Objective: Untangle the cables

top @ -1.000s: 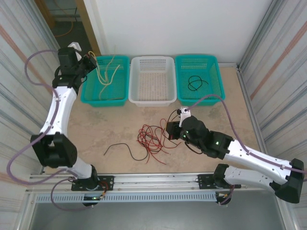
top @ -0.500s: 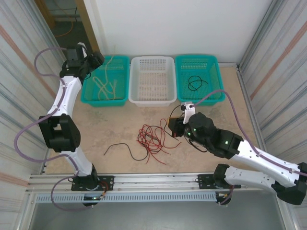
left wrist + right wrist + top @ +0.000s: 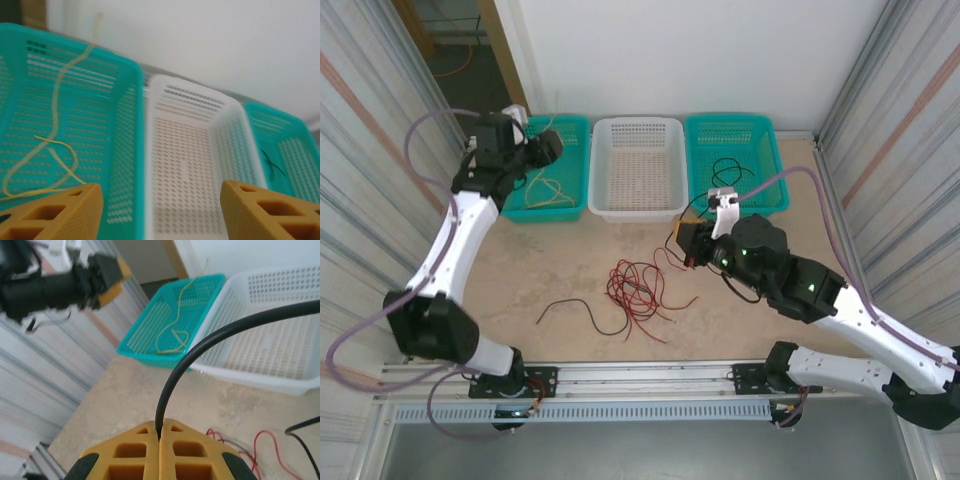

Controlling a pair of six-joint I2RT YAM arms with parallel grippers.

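Left fingers [image 3: 55, 210] spread wide, empty, over left teal basket [image 3: 510, 210]; pale yellow cable [image 3: 48, 142] lying inside. Right fingers [image 3: 135, 455] pinching black cable [image 3: 167, 385] above table [image 3: 540, 260]. Red cables [image 3: 635, 290] tangled on table, second black cable [image 3: 575, 310] just beside.

The left teal basket [image 3: 125, 150], the white basket [image 3: 185, 170] and the right teal basket [image 3: 760, 130] are moulded plastic with perforated walls, smooth and faintly shiny. The pale yellow cable [image 3: 56, 105], the black cable [image 3: 225, 330] and the red cables [image 3: 635, 290] have smooth, plastic-looking sheaths; the black one carries a slight gloss. The left fingers [image 3: 55, 215] and right fingers [image 3: 190, 450] are matt orange-yellow plastic. The surface [image 3: 540, 260] looks like smooth beige marbled stone. The rail [image 3: 640, 378] is dull silver metal. The side walls [image 3: 360, 120] are ribbed pale sheet.
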